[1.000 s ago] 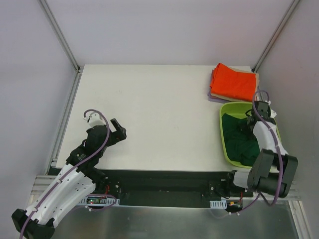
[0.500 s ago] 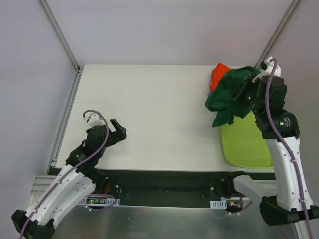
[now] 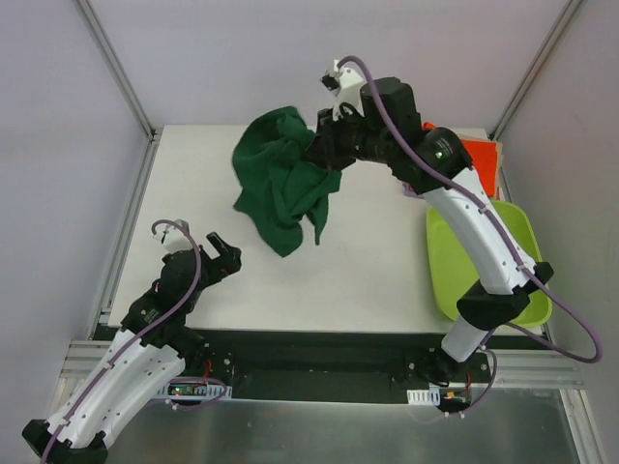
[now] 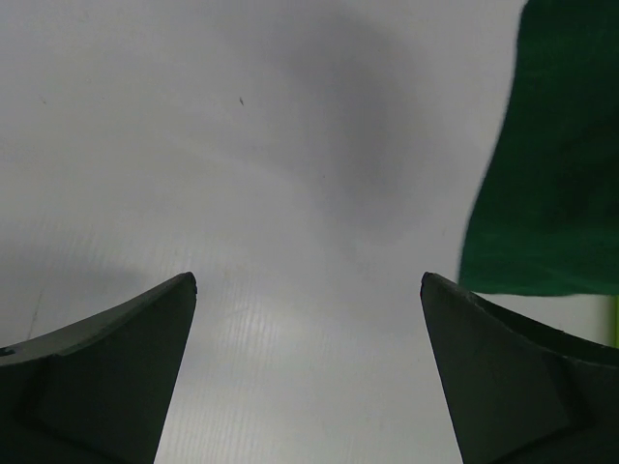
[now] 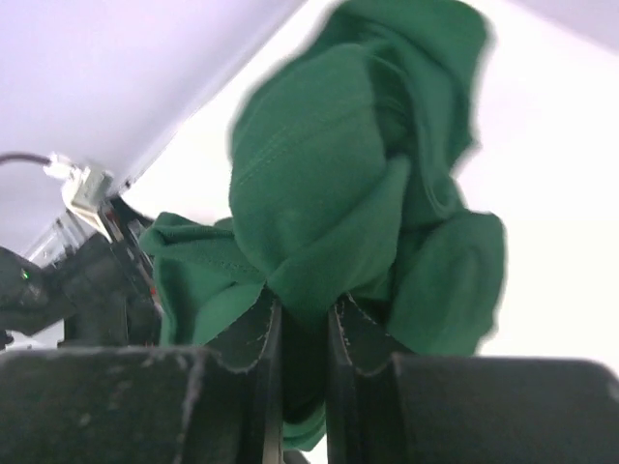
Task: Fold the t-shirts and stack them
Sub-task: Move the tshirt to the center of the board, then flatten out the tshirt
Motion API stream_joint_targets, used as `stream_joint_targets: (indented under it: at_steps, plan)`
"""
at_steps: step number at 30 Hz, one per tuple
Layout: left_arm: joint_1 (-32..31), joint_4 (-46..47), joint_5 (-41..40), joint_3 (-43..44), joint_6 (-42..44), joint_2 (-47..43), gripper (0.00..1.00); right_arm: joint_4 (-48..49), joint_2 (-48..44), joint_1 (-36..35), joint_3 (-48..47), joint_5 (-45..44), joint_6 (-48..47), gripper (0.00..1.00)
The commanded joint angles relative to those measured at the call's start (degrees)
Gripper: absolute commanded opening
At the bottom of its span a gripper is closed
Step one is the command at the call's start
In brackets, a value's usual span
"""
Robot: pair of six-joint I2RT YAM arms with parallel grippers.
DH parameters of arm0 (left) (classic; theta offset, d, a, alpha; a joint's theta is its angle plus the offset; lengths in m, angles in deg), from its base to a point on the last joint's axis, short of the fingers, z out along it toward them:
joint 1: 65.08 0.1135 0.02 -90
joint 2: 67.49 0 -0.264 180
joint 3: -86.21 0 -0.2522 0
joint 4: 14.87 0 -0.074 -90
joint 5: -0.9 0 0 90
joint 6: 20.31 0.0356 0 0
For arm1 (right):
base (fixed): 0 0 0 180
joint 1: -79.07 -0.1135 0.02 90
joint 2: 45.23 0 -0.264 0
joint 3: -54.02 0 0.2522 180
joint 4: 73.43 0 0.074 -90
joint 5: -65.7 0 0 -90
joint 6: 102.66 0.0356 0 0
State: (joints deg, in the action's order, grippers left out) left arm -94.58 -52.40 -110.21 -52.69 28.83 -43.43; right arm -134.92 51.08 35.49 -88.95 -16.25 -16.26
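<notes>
Left claw (image 3: 224, 249) waits at eight o'clock on the white table (image 3: 368, 271), jaws wide apart and empty. The dark green shirt (image 3: 280, 188) hangs bunched over eleven o'clock, clamped in the right claw (image 3: 324, 155). Lowering it onto the bare middle, with the left claw taking a free edge, would likely spread it flat. The folded orange shirt (image 3: 481, 159) lies at two o'clock and the lime-green bin (image 3: 455, 280) at four. Pale walls enclose the table.

No legible text — none anywhere.
</notes>
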Motion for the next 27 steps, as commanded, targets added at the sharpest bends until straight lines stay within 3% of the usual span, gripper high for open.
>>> stream_joint_targets:
  at_steps: [1, 3, 5, 8, 10, 12, 16, 23, 27]
  plan:
    - [0.76, -3.74, -3.15, 0.18, -2.47, -1.9, 0.99, -1.23, -2.7, -0.02, 3.58, -1.52, 2.71, 0.06]
    - [0.76, -4.27, -3.24, 0.09, -2.91, -2.78, 0.99, -0.36, -5.33, 0.68, 14.01, -7.68, 3.5, 0.1]
    - [0.76, -4.44, -3.42, -0.09, -3.34, -3.31, 0.99, 0.53, -7.88, 2.43, 24.3, -14.8, 7.1, 0.36]
    - [0.76, -4.44, -3.42, -0.35, -4.31, -3.14, 0.99, 0.53, -9.47, 7.26, 35.05, -19.37, 10.79, 0.58]
    - [0.76, -4.44, -2.28, -0.17, -4.4, -1.91, 0.99, -0.26, -11.14, 8.85, 39.45, -23.06, 10.63, 0.85]
    - [0.76, -4.44, -0.27, 0.18, -4.4, -0.16, 0.99, -0.27, -14.29, 8.68, 43.58, -28.07, 9.84, 0.99]
    - [0.76, -4.44, 5.1, 0.18, -4.23, 4.76, 0.99, 4.29, -22.55, 8.77, 55.7, -31.08, 9.83, 0.96]
    - [0.67, -3.48, 15.81, -2.28, -3.87, 10.92, 0.99, 15.63, -36.71, 8.77, 76.01, -20.37, 9.92, 0.96]
    - [0.58, 0.73, 21.01, -7.02, -4.93, 10.66, 0.95, 18.37, -41.9, 8.68, 82.79, -17.37, 10.62, 0.96]
